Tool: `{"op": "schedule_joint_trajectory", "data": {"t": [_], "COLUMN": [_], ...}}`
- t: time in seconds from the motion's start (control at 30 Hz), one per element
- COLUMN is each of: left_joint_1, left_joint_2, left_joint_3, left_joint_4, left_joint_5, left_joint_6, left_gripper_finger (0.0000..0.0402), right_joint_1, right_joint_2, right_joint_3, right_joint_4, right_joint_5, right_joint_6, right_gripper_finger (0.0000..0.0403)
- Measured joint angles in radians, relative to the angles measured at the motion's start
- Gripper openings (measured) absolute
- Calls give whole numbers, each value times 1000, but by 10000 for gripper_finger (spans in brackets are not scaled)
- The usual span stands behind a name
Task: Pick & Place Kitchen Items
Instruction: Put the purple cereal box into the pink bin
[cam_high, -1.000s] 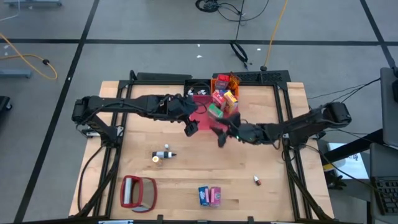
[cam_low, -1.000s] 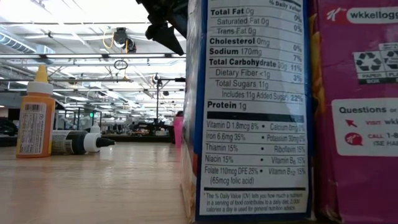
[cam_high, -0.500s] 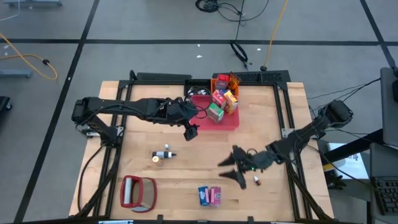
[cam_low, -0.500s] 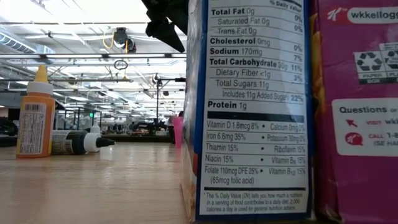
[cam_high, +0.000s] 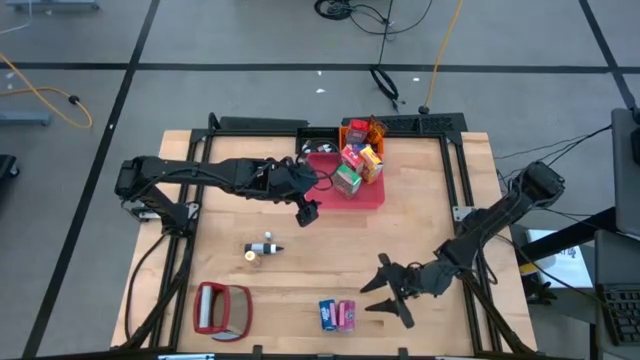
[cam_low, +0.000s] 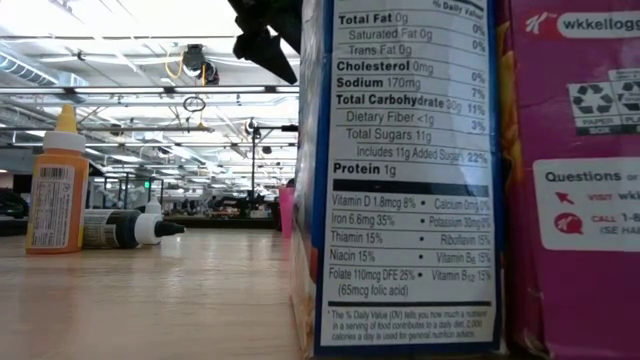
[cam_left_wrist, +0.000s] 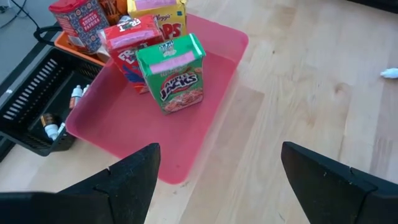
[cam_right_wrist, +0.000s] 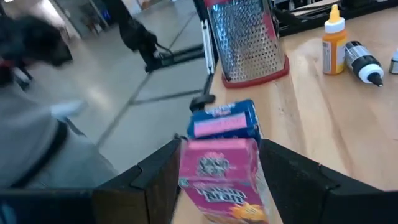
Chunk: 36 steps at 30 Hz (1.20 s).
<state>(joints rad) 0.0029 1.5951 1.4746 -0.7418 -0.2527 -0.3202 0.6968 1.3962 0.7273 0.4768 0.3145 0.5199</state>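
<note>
Two packets stand side by side near the table's near edge, one pink (cam_high: 346, 314) (cam_right_wrist: 217, 177) and one blue (cam_high: 328, 314) (cam_right_wrist: 225, 121). My right gripper (cam_high: 372, 298) (cam_right_wrist: 221, 149) is open just to their right, touching nothing. My left gripper (cam_high: 307, 212) (cam_left_wrist: 219, 152) hangs open over the near left corner of the red tray (cam_high: 378, 196) (cam_left_wrist: 124, 134). On that tray stand a green carton (cam_left_wrist: 173, 71), a red carton (cam_left_wrist: 134, 37) and a yellow carton (cam_left_wrist: 158, 9).
A red-framed grater (cam_high: 222, 308) (cam_right_wrist: 245, 40) lies at the near left. Small bottles (cam_high: 262, 249) (cam_right_wrist: 348, 46) (cam_low: 58, 185) lie left of centre. A black basket (cam_left_wrist: 34, 102) with tiny bottles sits behind the tray. The packets fill the right half of the low view (cam_low: 400, 180).
My right gripper has swung from beside the red tray toward the table's near edge and come close to the pink and blue packets. The cartons and packets have stayed in place.
</note>
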Motion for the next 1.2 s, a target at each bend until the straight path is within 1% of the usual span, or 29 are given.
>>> {"op": "schedule_joint_trajectory", "data": {"t": [0.2, 0.37, 0.47, 0.73, 0.9, 1.2], "left_joint_1": [-7, -21, -31, -58, -70, -78], "left_joint_2": [0, 0, 0, 0, 0, 0], "left_joint_3": [0, 0, 0, 0, 0, 0], "left_joint_4": [0, 1, 2, 3, 6, 6], "left_joint_5": [0, -9, -10, -10, -10, -10], "left_joint_6": [-40, -84, -113, -154, -161, -157], "left_gripper_finger": [335, 335, 335, 335, 335, 335], "right_joint_1": [6, 6, 6, -11, -38, -63], "right_joint_2": [57, 111, 140, 157, 157, 164], "right_joint_3": [0, 0, 0, 0, 0, 1], "right_joint_4": [4, -13, -19, -25, -14, 51], "right_joint_5": [-5, -57, -55, -55, -55, -57], "right_joint_6": [-109, -180, -239, -360, -404, -401], "right_gripper_finger": [212, 212, 212, 212, 212, 212]}}
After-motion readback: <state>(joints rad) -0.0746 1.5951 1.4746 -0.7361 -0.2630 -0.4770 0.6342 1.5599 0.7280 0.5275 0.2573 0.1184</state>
